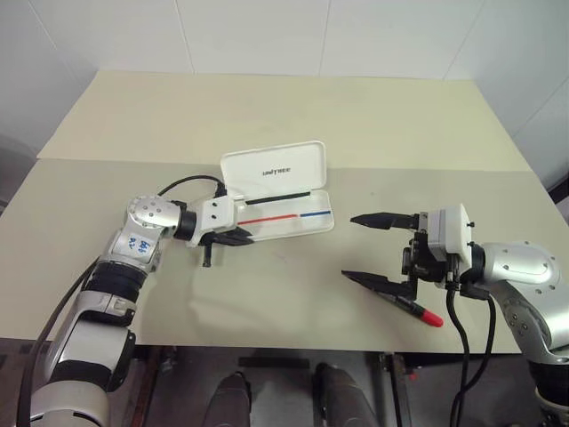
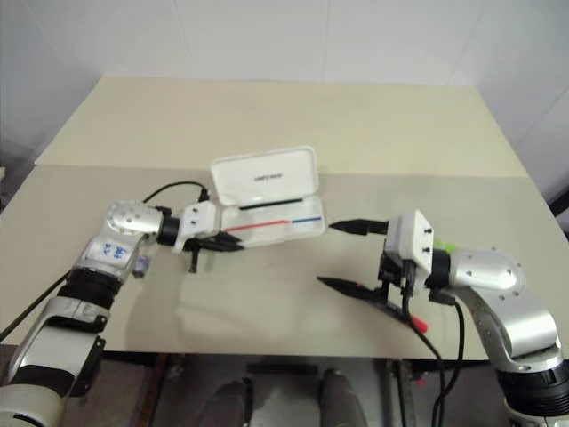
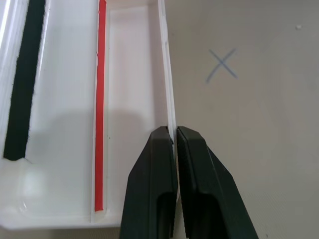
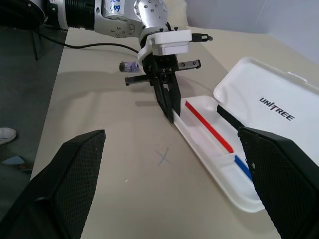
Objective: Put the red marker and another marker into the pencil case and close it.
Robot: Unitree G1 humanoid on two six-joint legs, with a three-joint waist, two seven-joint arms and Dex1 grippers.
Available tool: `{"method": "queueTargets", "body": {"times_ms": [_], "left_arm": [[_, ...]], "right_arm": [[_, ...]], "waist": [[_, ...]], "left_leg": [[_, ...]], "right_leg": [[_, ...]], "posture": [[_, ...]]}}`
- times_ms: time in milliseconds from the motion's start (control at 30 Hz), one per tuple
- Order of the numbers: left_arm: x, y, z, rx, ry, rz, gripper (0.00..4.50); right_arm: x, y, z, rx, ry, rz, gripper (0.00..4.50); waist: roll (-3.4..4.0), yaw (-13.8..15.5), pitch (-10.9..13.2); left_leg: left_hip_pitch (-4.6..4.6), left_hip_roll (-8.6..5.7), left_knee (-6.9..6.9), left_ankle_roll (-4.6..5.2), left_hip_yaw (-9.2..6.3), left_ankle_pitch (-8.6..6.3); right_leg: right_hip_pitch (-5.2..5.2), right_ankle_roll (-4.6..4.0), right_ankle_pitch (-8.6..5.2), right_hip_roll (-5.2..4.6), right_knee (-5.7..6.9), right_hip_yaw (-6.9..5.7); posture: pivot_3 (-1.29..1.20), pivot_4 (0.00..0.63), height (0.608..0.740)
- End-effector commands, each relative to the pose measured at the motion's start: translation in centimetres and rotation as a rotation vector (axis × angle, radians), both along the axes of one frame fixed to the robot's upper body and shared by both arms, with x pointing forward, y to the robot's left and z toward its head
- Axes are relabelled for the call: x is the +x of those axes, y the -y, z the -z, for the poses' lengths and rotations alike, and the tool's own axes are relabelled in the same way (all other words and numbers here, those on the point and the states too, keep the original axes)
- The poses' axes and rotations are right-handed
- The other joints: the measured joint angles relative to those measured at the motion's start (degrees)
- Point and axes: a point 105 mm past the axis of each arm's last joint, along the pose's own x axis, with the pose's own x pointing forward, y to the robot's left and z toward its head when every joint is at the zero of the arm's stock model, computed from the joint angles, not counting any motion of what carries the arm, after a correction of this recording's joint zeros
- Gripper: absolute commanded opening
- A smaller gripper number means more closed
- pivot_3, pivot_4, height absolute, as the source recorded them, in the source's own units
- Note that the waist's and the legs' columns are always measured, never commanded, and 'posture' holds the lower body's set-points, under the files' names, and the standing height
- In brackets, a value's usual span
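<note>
White case (image 1: 289, 216) lies open mid-surface — left hand (image 3: 174, 142) pinches its front wall. Right hand (image 1: 373, 249) is spread wide above the red marker (image 1: 420, 310) near the front edge.

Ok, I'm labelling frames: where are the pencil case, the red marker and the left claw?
pencil case (image 1: 293, 222), left eye view, tray floor.
red marker (image 1: 430, 318), left eye view, red cap.
left claw (image 3: 174, 137), left wrist view, shut fingertips on the case wall.
</note>
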Motion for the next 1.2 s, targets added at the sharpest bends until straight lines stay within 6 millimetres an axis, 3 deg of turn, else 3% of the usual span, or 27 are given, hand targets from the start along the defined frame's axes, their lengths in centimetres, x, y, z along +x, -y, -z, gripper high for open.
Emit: {"method": "queueTargets", "body": {"times_ms": [33, 167, 300, 600, 1033, 1200], "left_arm": [[-0.4, 0.8, -1.2, 0.032, 0.033, 0.063, 0.01], [-1.0, 1.8, -2.0, 0.017, 0.038, 0.1, 0.01], [-3.1, 3.3, -3.0, -0.013, 0.005, 0.14, 0.01], [-5.7, 3.4, -1.2, 0.009, -0.076, 0.115, 0.01], [-5.1, 3.2, 0.5, 0.058, -0.09, 0.122, 0.01], [-5.2, 3.5, 0.7, 0.062, -0.118, 0.143, 1.37]], "right_arm": [[-0.1, -0.1, -0.8, 0.013, 0.043, -0.011, 4.5], [-0.1, -0.1, -0.8, 0.01, 0.042, -0.01, 4.5], [-0.2, 0.3, -0.8, 0.01, 0.038, 0.006, 4.5], [-0.5, 0.2, -0.9, 0.019, 0.036, 0.017, 4.5], [-0.9, -0.1, -1.2, 0.029, 0.031, 0.02, 4.5], [-0.9, -0.2, -1.3, 0.033, 0.028, 0.02, 4.5]], "waist": [[0.0, 0.1, 0.0], [0.0, 0.1, 0.0], [0.0, 0.1, 0.0], [0.0, 0.0, 0.0], [0.0, 0.1, 0.0], [0.0, 0.1, 0.0]], "left_leg": [[0.0, 0.0, 0.0, 0.0, 0.0, 0.0], [-0.05, 0.0, 0.0, 0.0, 0.0, 0.0], [-0.07, 0.0, 0.0, 0.0, -0.01, 0.0], [0.0, 0.0, 0.02, 0.0, -0.01, 0.02], [-0.03, 0.0, 0.07, 0.01, -0.01, 0.01], [-0.03, 0.0, 0.08, 0.01, -0.01, 0.02]], "right_leg": [[0.0, 0.0, 0.0, 0.0, 0.0, 0.0], [0.0, 0.0, 0.0, 0.0, -0.02, 0.0], [-0.01, 0.01, -0.01, -0.01, -0.02, -0.01], [-0.01, 0.0, -0.02, 0.01, 0.09, 0.03], [-0.01, -0.01, -0.02, 0.0, 0.04, 0.03], [-0.01, -0.02, -0.02, 0.0, 0.05, 0.03]], "posture": [[0.0, 0.15, 0.74], [0.0, 0.15, 0.74], [0.0, 0.15, 0.74], [0.0, 0.15, 0.74], [0.0, 0.15, 0.74], [0.0, 0.15, 0.74]]}}
